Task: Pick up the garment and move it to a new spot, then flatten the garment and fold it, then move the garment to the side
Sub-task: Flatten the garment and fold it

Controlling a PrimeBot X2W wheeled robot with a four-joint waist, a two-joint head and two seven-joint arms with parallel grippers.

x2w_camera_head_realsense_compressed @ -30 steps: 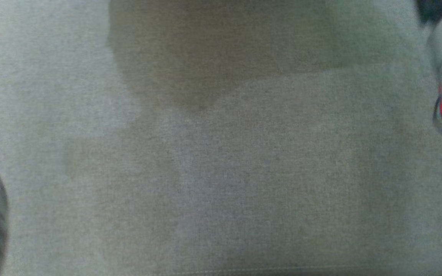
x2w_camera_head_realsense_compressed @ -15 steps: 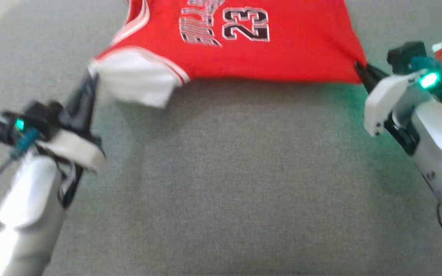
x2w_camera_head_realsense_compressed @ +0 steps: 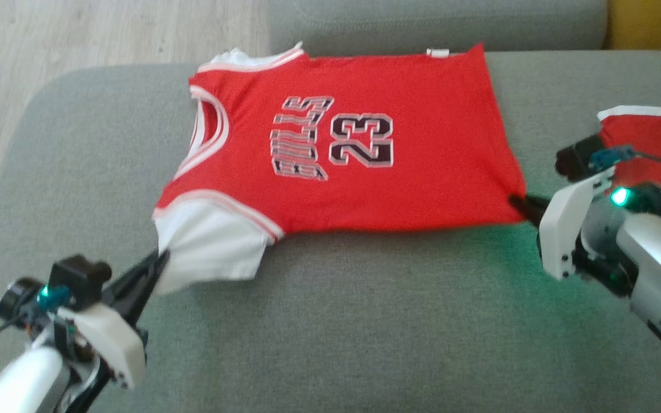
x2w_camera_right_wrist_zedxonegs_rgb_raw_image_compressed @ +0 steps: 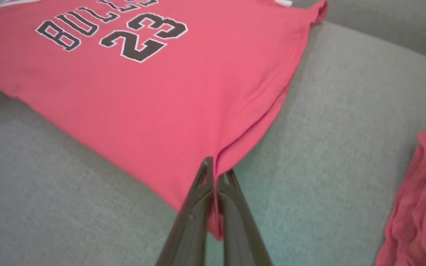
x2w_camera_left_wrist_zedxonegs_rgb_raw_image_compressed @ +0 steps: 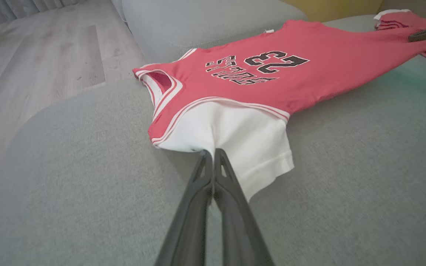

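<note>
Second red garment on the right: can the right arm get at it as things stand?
Probably not yet: the second garment lies close beside that arm, nothing between, but the right gripper is shut on the jersey at its hem corner.

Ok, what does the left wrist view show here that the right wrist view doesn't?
Left wrist view: the wooden floor, the neck opening, and the white sleeve pinched in the shut left end effector. Right wrist view: a close look at the hem corner clamped in the shut right end effector. Both: the red jersey with its 23, the grey sofa, a second red garment.
</note>
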